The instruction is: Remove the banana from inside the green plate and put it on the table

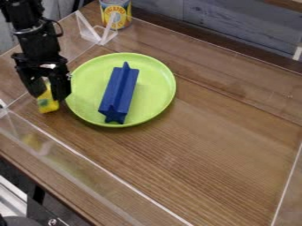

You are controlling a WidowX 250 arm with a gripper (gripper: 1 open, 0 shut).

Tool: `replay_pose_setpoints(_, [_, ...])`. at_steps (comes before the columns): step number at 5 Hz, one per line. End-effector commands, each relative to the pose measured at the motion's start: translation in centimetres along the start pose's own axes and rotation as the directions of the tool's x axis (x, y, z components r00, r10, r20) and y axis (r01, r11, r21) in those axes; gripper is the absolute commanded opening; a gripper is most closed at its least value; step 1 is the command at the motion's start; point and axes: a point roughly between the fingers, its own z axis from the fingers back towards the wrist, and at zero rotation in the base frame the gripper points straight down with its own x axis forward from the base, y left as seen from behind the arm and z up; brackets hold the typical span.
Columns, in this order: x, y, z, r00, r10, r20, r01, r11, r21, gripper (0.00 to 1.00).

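- Brown wood-grain tabletop [200, 150] filled the view, glossy, with clear edge strips along its near and left sides.
- Toward 10 o'clock from the middle of the view lay the green plate [151, 99] — round, shallow, lime-coloured.
- A long blue ridged block [118, 90] rested inside the plate, running roughly from 12 to 6 o'clock across its middle.
- The banana [46, 102] was outside the plate, on the tabletop at the plate's 9 o'clock, just beside the rim; only a short yellow piece with a greenish end showed, the rest hidden behind the fingers.
- The black hand [42, 86] pointed steeply down over the banana — its two fingers stood spread, one on each side of the fruit, not pinching it.
- Whether the fingers touched the banana could not be told from this angle.
- At 2 o'clock from the hand, near the far edge, stood a yellow and blue cup [115, 13], well apart from the plate.
- A clear plastic piece [92, 31] leaned just beside the cup at its 8 o'clock.
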Motion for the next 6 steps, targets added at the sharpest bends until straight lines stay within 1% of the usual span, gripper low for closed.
replay_pose_setpoints(1, [0.7,1.4,0.8,1.0,-0.023,0.01,0.023,1.0,0.012,1.0])
replay_pose_setpoints(2, [1.2,2.7,0.9,0.999,-0.039,-0.003,0.039,0.999,0.006,1.0])
replay_pose_setpoints(3, [2.2,3.1,1.3,0.99,-0.134,-0.039,0.134,0.991,0.008,1.0])
replay_pose_setpoints(4, [3.1,2.8,1.4,0.972,-0.223,-0.069,0.223,0.975,-0.002,1.0])
replay_pose_setpoints(5, [3.0,2.2,0.7,0.982,-0.175,-0.071,0.174,0.985,-0.022,1.0])
replay_pose_setpoints(6, [2.9,1.6,0.2,0.989,-0.129,-0.071,0.126,0.991,-0.042,1.0])
